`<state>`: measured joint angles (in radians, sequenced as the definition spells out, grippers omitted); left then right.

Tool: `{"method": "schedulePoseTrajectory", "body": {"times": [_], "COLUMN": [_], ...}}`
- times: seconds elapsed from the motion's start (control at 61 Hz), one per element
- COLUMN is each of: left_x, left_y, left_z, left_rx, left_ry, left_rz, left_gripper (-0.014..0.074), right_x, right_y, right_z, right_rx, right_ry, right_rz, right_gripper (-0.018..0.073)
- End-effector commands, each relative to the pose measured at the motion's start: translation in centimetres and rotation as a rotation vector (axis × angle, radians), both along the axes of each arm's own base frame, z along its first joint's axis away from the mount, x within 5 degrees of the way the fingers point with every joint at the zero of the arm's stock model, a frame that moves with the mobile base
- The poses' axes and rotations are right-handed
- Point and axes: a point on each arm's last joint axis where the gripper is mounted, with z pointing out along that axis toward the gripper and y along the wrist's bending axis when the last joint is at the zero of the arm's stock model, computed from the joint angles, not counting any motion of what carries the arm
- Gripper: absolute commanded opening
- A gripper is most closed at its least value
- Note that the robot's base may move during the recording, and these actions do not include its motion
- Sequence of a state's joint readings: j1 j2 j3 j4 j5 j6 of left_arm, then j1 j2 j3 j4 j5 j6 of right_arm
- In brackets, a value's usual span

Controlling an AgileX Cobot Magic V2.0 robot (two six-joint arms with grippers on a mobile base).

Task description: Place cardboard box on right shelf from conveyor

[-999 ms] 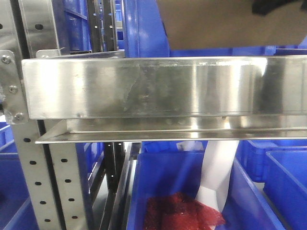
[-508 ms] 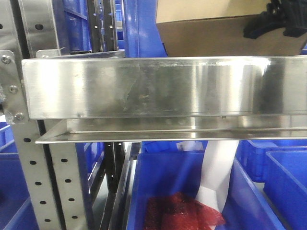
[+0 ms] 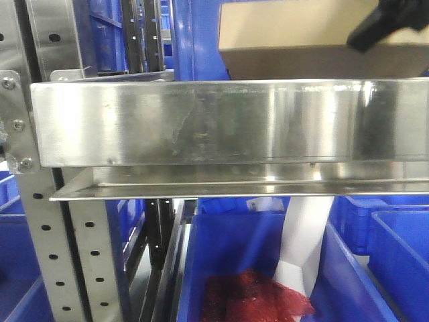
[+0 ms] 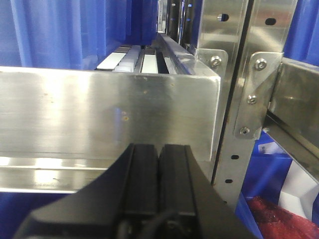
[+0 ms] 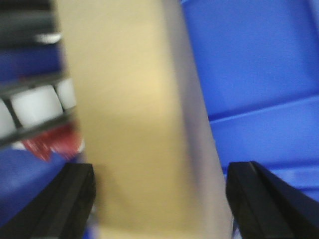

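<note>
So the biggest thing here is the right shelf (image 3: 201, 121), that shiny steel level with the smudged front rail, running across nearly the whole front view and bolted at its left end to a perforated grey upright (image 3: 50, 255). Blue bins (image 3: 268, 268) fill pretty much everything behind and below it; the one under the rail has some red mesh stuff (image 3: 251, 295) and a white sheet (image 3: 301, 241) in it.

The cardboard box (image 3: 295, 30) sits up above the rail toward the shelf's right end, lying long-ways, its bottom edge hidden behind the rail, so I can't tell whether it's actually touching the shelf surface. The right hand (image 5: 159, 196) shows in its own wrist view with fingers spread either side of the box (image 5: 139, 114). That view is blurry, so I can't tell if the pads really touch the cardboard or there's a gap. From the front it's just a black shape (image 3: 392, 23) at the box's upper right corner.

The left hand (image 4: 158, 174) has its fingers pressed together on nothing, in front of another steel rail (image 4: 104, 114) on the rack.
</note>
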<state>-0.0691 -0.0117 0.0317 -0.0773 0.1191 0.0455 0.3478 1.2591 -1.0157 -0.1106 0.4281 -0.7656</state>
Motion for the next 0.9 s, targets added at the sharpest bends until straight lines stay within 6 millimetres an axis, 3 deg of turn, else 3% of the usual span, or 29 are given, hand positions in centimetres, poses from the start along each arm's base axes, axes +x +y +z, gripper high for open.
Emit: {"method": "schedulePoseTrajectory", "body": {"times": [0.0, 0.164, 0.377, 0.541, 0.737, 0.819, 0.885], "left_x": [-0.1, -0.1, -0.1, -0.1, -0.1, -0.1, -0.1], "left_y": [0.1, 0.1, 0.1, 0.1, 0.1, 0.1, 0.1], "left_z": [0.6, 0.6, 0.6, 0.6, 0.6, 0.6, 0.6], "left_rx": [-0.013, -0.013, -0.013, -0.013, -0.013, -0.013, -0.013], "left_ry": [-0.093, -0.093, -0.093, -0.093, -0.093, -0.093, -0.093], "left_rz": [0.005, 0.005, 0.005, 0.005, 0.005, 0.005, 0.005], "left_gripper": [-0.0116, -0.0116, -0.0116, -0.0116, -0.0116, -0.0116, -0.0116], "right_x": [-1.1, -2.8, -6.5, -10.1, -14.7, -16.4, -17.7], "right_y": [-0.3, -0.9, -2.2, -3.5, -5.2, -5.7, -6.2], "right_z": [3.3, 4.1, 4.9, 4.4, 3.0, 2.4, 1.9], "right_rx": [0.134, 0.296, 0.685, 0.918, 1.032, 1.053, 1.077], "right_ry": [-0.107, -0.057, -0.060, -0.080, -0.142, -0.181, -0.224], "right_rz": [-0.033, -0.121, -0.275, -0.326, -0.304, -0.281, -0.255], "right_gripper": [0.0625, 0.0625, 0.0582, 0.0399, 0.0139, 0.0066, 0.0067]}}
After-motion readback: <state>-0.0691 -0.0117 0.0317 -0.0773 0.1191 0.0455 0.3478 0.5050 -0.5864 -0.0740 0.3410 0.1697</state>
